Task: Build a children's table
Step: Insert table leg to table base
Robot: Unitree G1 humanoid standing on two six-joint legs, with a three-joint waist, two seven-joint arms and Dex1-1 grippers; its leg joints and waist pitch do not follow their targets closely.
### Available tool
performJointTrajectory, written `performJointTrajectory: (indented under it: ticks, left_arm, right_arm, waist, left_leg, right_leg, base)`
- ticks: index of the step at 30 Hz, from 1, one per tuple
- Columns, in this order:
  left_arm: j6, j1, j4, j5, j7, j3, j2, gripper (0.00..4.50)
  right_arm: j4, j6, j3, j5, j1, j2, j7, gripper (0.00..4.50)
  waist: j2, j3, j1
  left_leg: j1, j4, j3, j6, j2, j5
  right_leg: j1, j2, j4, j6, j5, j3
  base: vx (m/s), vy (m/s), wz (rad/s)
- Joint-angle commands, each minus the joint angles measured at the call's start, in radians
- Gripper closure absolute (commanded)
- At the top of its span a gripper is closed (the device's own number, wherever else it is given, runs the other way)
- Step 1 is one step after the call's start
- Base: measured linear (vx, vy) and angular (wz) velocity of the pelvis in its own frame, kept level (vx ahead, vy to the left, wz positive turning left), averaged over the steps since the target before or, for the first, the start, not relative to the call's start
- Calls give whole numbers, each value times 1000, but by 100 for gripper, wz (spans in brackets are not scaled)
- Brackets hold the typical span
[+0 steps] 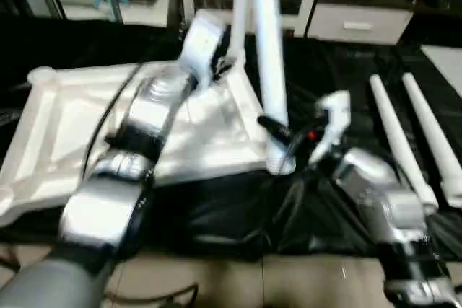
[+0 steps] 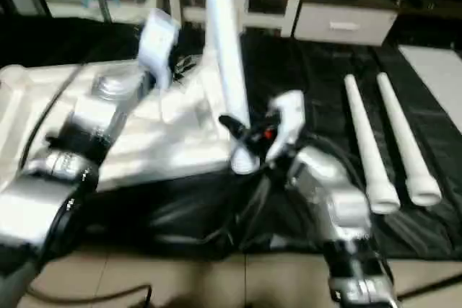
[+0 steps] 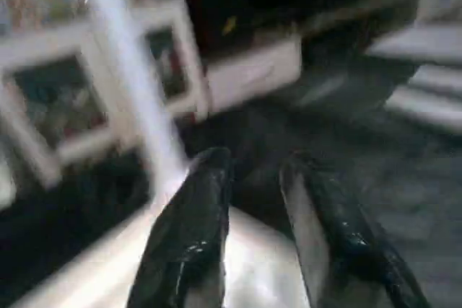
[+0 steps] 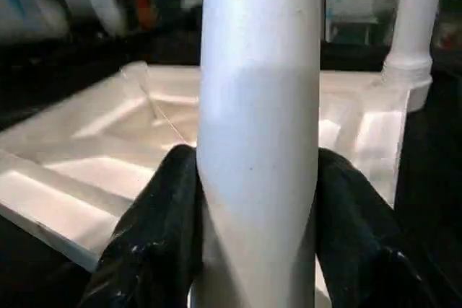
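Item: children's table, part-assembled. White table panel (image 1: 65, 128) lies upside down on the black-covered tabletop (image 1: 339, 70), ribbed underside up, round sockets at its corners. First leg (image 1: 271, 55), a long white tapered tube, stands nearly upright with its wide end at the panel's near right corner; whether it is fully seated in the socket cannot be told. Right gripper (image 4: 256, 171) is clamped on this leg low on its shaft, one black finger (image 4: 155, 229) pressed to each side of the tube. Second leg (image 4: 419, 12) stands upright at the panel's far right corner, its collar sitting on the corner socket. Third leg (image 1: 397, 135) and fourth leg (image 1: 433, 135) lie loose on the black cover to the right of the panel, side by side and near each other, wide ends toward the robot, well apart from the panel. Left gripper (image 3: 256, 167) hangs over the panel near its far right corner, its two black fingers apart with nothing between them. Left forearm (image 1: 137, 142), silver, reaches across the panel; right forearm (image 1: 382, 200), silver, lies over the black cover beside the near right corner. Background: white cabinet (image 1: 357, 23) beyond the tabletop; pale floor (image 1: 289, 279) at the near edge.
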Motion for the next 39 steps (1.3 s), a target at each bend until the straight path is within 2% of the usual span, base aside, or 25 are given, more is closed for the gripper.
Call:
performJointTrajectory:
  ticks: [1, 4, 6, 7, 9, 10, 13, 15, 16, 17, 22, 23, 24, 25, 26, 28, 29, 30, 32, 33, 34, 35, 36, 37, 39]
  left_arm:
    - [50, 13, -127, -63, -116, -14, -54, 266]
    - [190, 80, -345, -178, -283, -57, -95, 229]
    - [210, 112, -396, -192, -323, -84, -88, 223]
    - [210, 112, -396, -192, -323, -84, -88, 214]
    - [104, 103, -210, -70, -133, -65, -54, 191]
    - [68, 96, -145, -30, -65, -47, -32, 188]
    - [29, 106, -105, 21, 18, -10, 25, 188]
    - [43, 121, -133, 25, 23, -6, 43, 188]
    - [57, 147, -163, 25, 41, 4, 93, 188]
    - [52, 159, -157, 29, 46, -1, 125, 188]
    - [-12, 192, -102, 72, 8, -41, 179, 188]
    - [-61, 260, -133, 71, -126, -82, 199, 188]
    - [-61, 260, -133, 71, -126, -82, 199, 188]
    - [-92, 333, -201, 57, -268, -130, 210, 188]
    - [-100, 352, -222, 55, -303, -146, 211, 154]
    - [-90, 370, -233, 28, -348, -157, 203, 154]
    - [-83, 395, -251, -5, -404, -185, 187, 151]
    - [-78, 395, -247, -13, -428, -198, 178, 140]
    - [-87, 371, -202, -10, -487, -220, 153, 111]
    - [-95, 361, -182, -7, -513, -225, 146, 111]
    - [-106, 350, -155, 5, -518, -229, 137, 112]
    - [-109, 340, -135, 16, -527, -234, 129, 86]
    - [-106, 334, -123, 21, -534, -237, 122, 86]
    - [-103, 320, -83, 35, -535, -240, 107, 86]
    - [-113, 315, -64, 45, -524, -245, 107, 70]
  right_arm:
    - [28, -23, 6, -36, -14, -4, -26, 272]
    - [39, -26, 12, -57, -15, -13, -47, 272]
    - [44, -25, 12, -63, -19, -11, -58, 272]
    - [44, -25, 12, -63, -19, -11, -58, 272]
    - [54, -35, 4, -80, -22, -7, -67, 272]
    - [50, -35, 2, -81, -21, -9, -65, 272]
    - [39, -33, -4, -69, -20, -13, -55, 272]
    - [36, -33, -7, -64, -20, -14, -51, 272]
    - [39, -25, -16, -56, -28, -24, -40, 272]
    - [45, -14, -24, -48, -37, -33, -32, 272]
    - [59, 39, -46, -9, -66, -50, 2, 272]
    - [82, 89, -41, 8, -92, -70, 48, 272]
    - [82, 89, -41, 8, -92, -70, 48, 272]
    - [108, 127, -37, 15, -118, -96, 85, 272]
    - [115, 135, -37, 15, -125, -107, 95, 272]
    - [129, 146, -39, 17, -135, -117, 108, 272]
    - [129, 166, -39, 21, -137, -146, 132, 272]
    - [128, 168, -42, 20, -137, -159, 138, 272]
    - [123, 169, -48, 13, -144, -195, 157, 272]
    - [125, 171, -50, 12, -149, -206, 165, 272]
    - [130, 169, -53, 8, -152, -213, 166, 272]
    - [134, 173, -57, 8, -155, -222, 170, 272]
    - [136, 179, -60, 9, -157, -228, 174, 272]
    - [135, 186, -60, 12, -154, -241, 189, 272]
    - [136, 187, -57, 8, -149, -244, 195, 272]
  waist:
    - [1, -82, 7]
    - [-1, -87, 13]
    - [-3, -84, 13]
    - [-2, -83, 13]
    - [0, -78, 9]
    - [-2, -75, 6]
    - [-5, -78, 1]
    - [2, -82, -2]
    - [-3, -82, -3]
    - [-2, -82, -3]
    - [2, -83, -4]
    - [-4, -84, 0]
    - [-2, -84, 1]
    - [-1, -87, 4]
    - [-19, -86, 5]
    - [-12, -86, 8]
    - [3, -86, 11]
    - [8, -84, 12]
    - [-2, -81, 11]
    - [-3, -83, 12]
    - [4, -81, 11]
    - [-4, -81, 7]
    - [-1, -81, 7]
    - [-14, -81, 4]
    - [-15, -82, 3]
  left_leg:
    - [14, -67, -14, 37, 40, -26]
    - [9, -55, -9, 94, 35, 63]
    - [1, -53, -9, 138, 29, 44]
    - [2, -55, -10, 138, 31, 25]
    - [4, -59, -10, 123, 29, -49]
    - [6, -63, -12, 98, 28, -105]
    - [4, -71, -21, 46, 30, -136]
    - [6, -70, -22, 36, 33, -119]
    - [10, -68, -18, 40, 33, -110]
    - [5, -69, -21, 45, 35, -101]
    - [6, -66, -19, 60, 31, -79]
    - [8, -66, -19, 67, 31, -66]
    - [2, -66, -19, 70, 32, -64]
    - [10, -64, -17, 67, 35, -55]
    - [3, -63, -15, 77, 35, -39]
    - [6, -63, -13, 75, 37, -32]
    - [12, -61, -12, 65, 36, -32]
    - [11, -62, -13, 59, 38, -43]
    - [13, -65, -11, 40, 35, -89]
    - [13, -65, -12, 34, 36, -94]
    - [11, -66, -13, 26, 35, -106]
    - [6, -66, -14, 23, 32, -119]
    - [8, -67, -14, 22, 32, -124]
    - [5, -65, -14, 26, 30, -124]
    - [-1, -64, -16, 32, 30, -122]
  right_leg:
    - [77, -54, -38, -262, -15, 51]
    - [79, -50, -20, -308, 131, 51]
    - [83, -50, -27, -304, 100, 50]
    - [83, -52, -31, -297, 67, 50]
    - [78, -45, -51, -255, -57, 47]
    - [80, -41, -66, -207, -156, 46]
    - [82, -42, -70, -124, -256, 44]
    - [78, -43, -64, -137, -217, 45]
    - [71, -40, -61, -166, -167, 46]
    - [75, -41, -50, -193, -126, 46]
    - [74, -39, -46, -213, -82, 45]
    - [75, -41, -45, -225, -73, 45]
    - [79, -42, -41, -229, -70, 46]
    - [74, -45, -37, -237, -56, 48]
    - [77, -47, -34, -243, -54, 49]
    - [71, -47, -34, -241, -55, 50]
    - [67, -45, -33, -249, -34, 50]
    - [68, -45, -34, -252, -31, 50]
    - [72, -44, -41, -245, -60, 50]
    - [74, -46, -40, -242, -68, 50]
    - [76, -47, -43, -234, -90, 50]
    - [80, -47, -48, -221, -113, 49]
    - [80, -48, -51, -217, -127, 49]
    - [83, -47, -52, -208, -142, 49]
    - [85, -49, -56, -192, -175, 48]
  base:
    - [0, 0, 0]
    - [0, 0, 0]
    - [0, 0, 0]
    - [0, 0, 0]
    - [0, 0, 0]
    - [-58, -17, -1]
    - [0, 0, 0]
    - [0, 0, 0]
    - [0, 0, 0]
    - [0, 0, 0]
    - [0, 0, 0]
    - [0, 0, 0]
    - [0, 0, 0]
    - [0, 0, 0]
    - [0, 0, 0]
    - [0, 0, 0]
    - [0, 0, 0]
    - [0, 0, 0]
    - [0, 0, 0]
    - [0, 0, 0]
    - [0, 0, 0]
    - [0, 0, 0]
    - [0, 0, 0]
    - [0, 0, 0]
    - [0, 0, 0]
